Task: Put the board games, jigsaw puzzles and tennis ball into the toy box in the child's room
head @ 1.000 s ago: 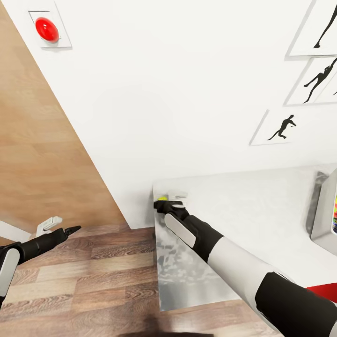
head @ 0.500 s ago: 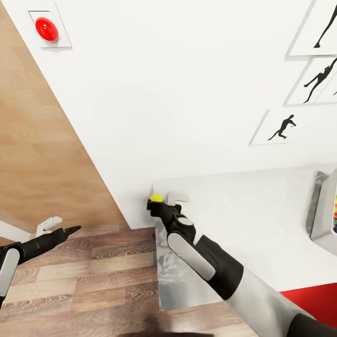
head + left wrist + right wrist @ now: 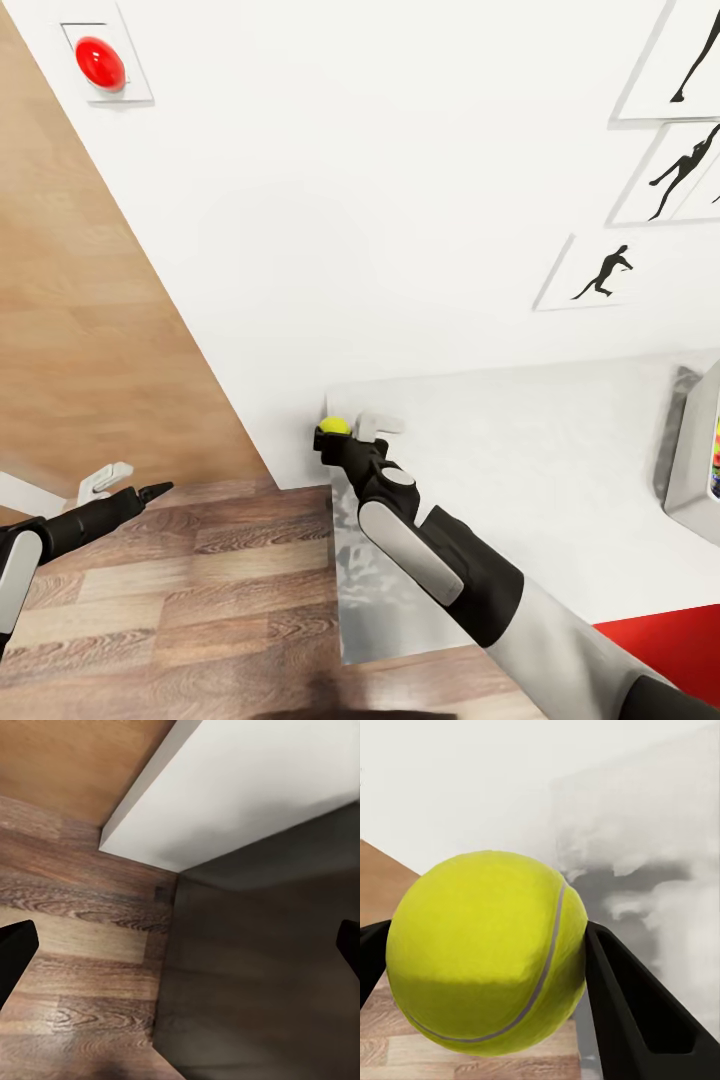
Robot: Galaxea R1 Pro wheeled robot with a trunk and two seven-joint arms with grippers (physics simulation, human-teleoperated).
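right claw (image 3: 338, 432) grasping tennis ball (image 3: 487, 952) | seam near-upright | left claw (image 3: 128, 482) released

No readable words, numbers, brand names or labels appear anywhere. The closest things to signs are pictures without text: three white wall panels (image 3: 598, 272) at the right, each showing a black silhouette of a moving human figure, and a white square plate (image 3: 104, 62) at the wall's upper left corner carrying a plain red dome. A strip of bright multicoloured print (image 3: 715, 458) shows at the far right edge, too small and cropped to read. The tennis ball (image 3: 487, 952) bears no lettering.
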